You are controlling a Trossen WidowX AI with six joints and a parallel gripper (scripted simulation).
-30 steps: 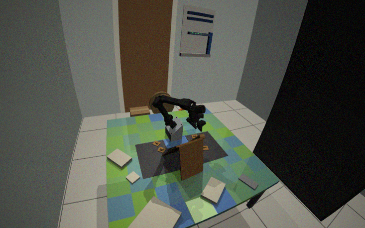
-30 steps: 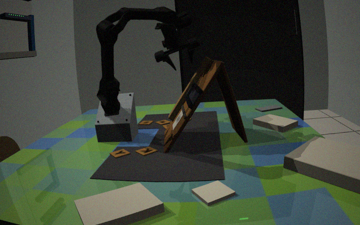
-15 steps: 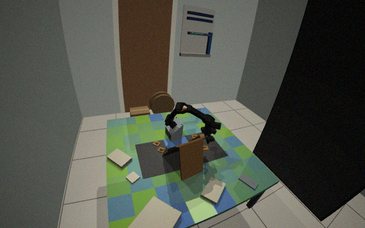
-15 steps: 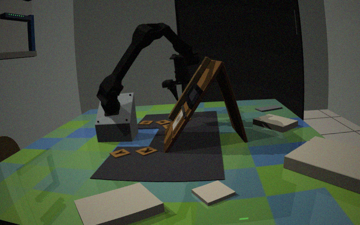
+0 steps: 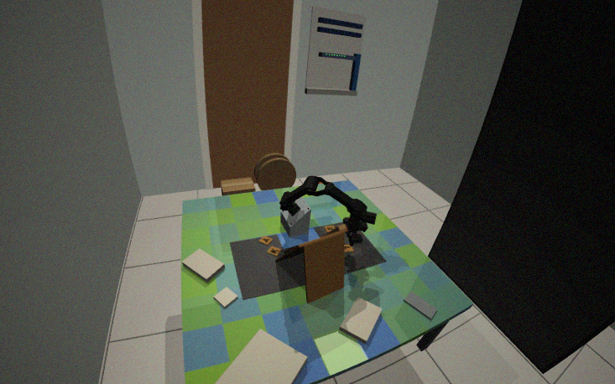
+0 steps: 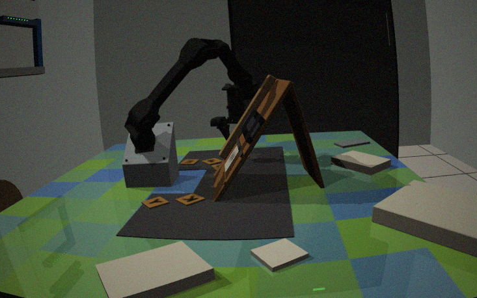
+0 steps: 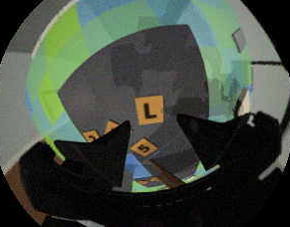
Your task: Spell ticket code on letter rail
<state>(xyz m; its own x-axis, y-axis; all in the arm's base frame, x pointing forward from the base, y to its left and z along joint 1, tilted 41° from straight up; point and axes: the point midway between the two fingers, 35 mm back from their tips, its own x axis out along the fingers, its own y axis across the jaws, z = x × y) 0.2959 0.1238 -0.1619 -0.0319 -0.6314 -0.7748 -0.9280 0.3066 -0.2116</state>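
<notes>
My gripper [image 5: 356,238] [image 7: 153,119] is open and empty, pointing down above the L tile [image 7: 149,110] [image 5: 348,248], which lies flat on the dark mat. The S tile [image 7: 144,147] lies beside it. Two more tiles [image 7: 92,135] [image 7: 112,125] are partly hidden by the left finger in the wrist view. An X tile [image 5: 273,251] [image 6: 190,198] and a Y tile [image 5: 265,240] [image 6: 155,202] lie on the other side of the arm's base. The leaning wooden board [image 5: 325,267] [image 6: 276,92] carries a white ticket [image 6: 231,159], unreadable here. The rail's contents cannot be made out.
The board stands close beside the gripper and hides part of it in the exterior view. The arm's grey base [image 5: 294,221] [image 6: 149,174] stands behind the mat [image 5: 257,277] [image 6: 254,222]. Pale slabs [image 5: 202,264] [image 5: 361,319] and a grey slab [image 5: 419,306] lie around on the counter.
</notes>
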